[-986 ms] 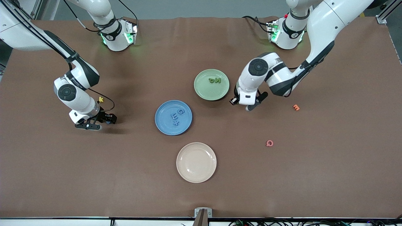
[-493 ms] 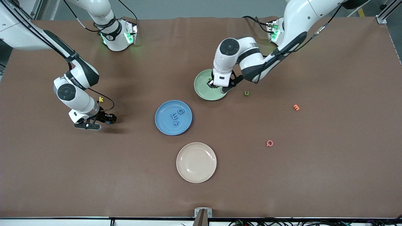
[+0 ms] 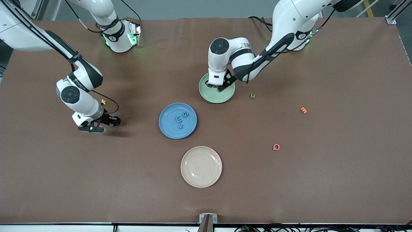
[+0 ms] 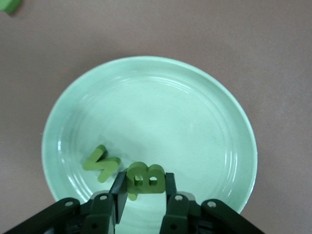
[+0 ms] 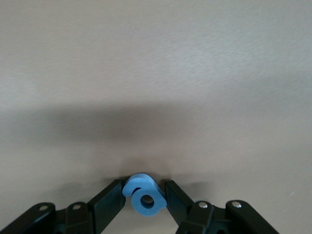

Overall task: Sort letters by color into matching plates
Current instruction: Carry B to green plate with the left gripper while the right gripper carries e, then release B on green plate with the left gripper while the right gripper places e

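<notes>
Brown matte table (image 3: 322,180) holds a glossy round blue plate (image 3: 167,129) with three blue letters and a pale green plate (image 3: 210,96). Over the green plate, the left gripper (image 4: 142,195) clamps a chunky green letter (image 4: 145,178). Low over bare table, the right gripper (image 5: 144,197) pinches a blue letter (image 5: 143,196). Two green letters remain loose.

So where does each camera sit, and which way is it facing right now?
Front view: high across the table, facing both arm bases; shows both arms, blue plate, green plate.
Left wrist view: on the left arm, looking down at the green plate; left gripper shut on a green letter.
Right wrist view: on the right arm, looking at bare table; right gripper shut on a blue letter.
Front and left wrist views share the green plate.
</notes>
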`<state>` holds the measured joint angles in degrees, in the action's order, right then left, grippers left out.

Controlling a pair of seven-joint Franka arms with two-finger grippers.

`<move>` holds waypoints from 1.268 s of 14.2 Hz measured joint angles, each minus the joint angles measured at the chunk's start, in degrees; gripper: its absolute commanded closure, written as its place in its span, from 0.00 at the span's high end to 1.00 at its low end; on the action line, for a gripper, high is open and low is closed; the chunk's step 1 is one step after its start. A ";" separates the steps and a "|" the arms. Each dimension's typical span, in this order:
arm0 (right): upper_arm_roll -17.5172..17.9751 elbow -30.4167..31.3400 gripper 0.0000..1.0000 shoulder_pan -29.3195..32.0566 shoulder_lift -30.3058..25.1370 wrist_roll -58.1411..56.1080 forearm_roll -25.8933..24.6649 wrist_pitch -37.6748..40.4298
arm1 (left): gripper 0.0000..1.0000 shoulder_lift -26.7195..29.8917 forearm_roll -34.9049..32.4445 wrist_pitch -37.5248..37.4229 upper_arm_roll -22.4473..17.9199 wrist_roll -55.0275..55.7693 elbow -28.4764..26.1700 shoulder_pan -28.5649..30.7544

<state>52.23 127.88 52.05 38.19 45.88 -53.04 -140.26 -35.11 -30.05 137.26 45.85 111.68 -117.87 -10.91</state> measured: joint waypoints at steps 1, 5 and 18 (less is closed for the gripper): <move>1.66 -0.84 0.00 -0.87 0.00 1.55 1.98 1.75 | 0.23 -0.56 0.04 0.02 -0.94 0.19 0.81 -1.25; 4.02 -6.26 0.00 -10.27 -0.01 10.11 9.25 5.70 | 0.24 -3.03 0.05 0.02 -1.53 0.56 3.55 -2.77; -4.78 -19.10 1.00 -39.31 0.12 33.49 17.71 8.36 | 0.99 -5.28 0.55 0.32 -2.93 0.57 7.47 -4.46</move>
<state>47.45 108.78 12.74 38.31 79.36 -35.33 -131.89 -40.39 -29.50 137.58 42.92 112.26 -110.40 -15.37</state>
